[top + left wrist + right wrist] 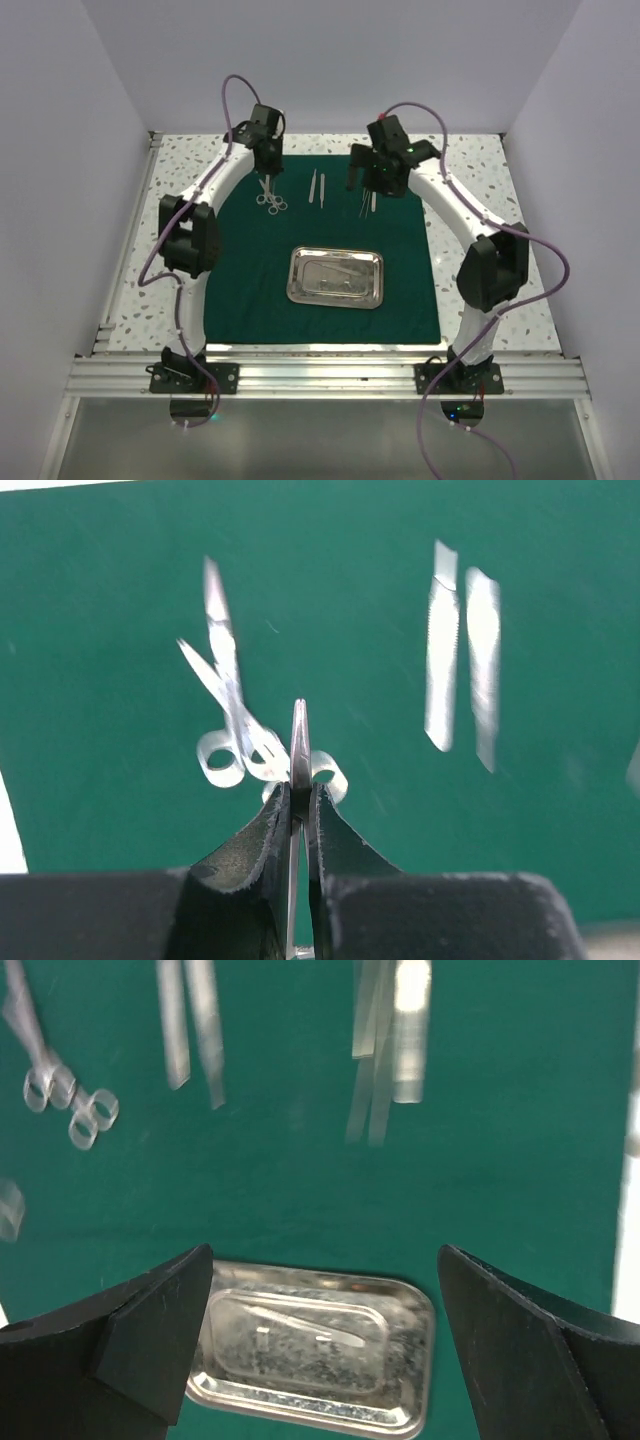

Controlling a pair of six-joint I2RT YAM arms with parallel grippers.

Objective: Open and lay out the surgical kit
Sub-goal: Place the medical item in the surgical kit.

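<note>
tray point(336, 277) on drape point(250, 290), instruments point(322, 190) behind

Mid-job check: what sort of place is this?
Probably a robotics test cell: plain white walls around a speckled tabletop, an aluminium rail carrying the arm bases, a green drape with a steel tray.

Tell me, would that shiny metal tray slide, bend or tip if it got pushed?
Probably stiff: the steel tray keeps a crisp rectangular rim, so it should move as one piece. It sits flat and low on the green cloth, so tipping seems unlikely. Its polished surface looks slippery, though the cloth may bunch under a push.
</note>
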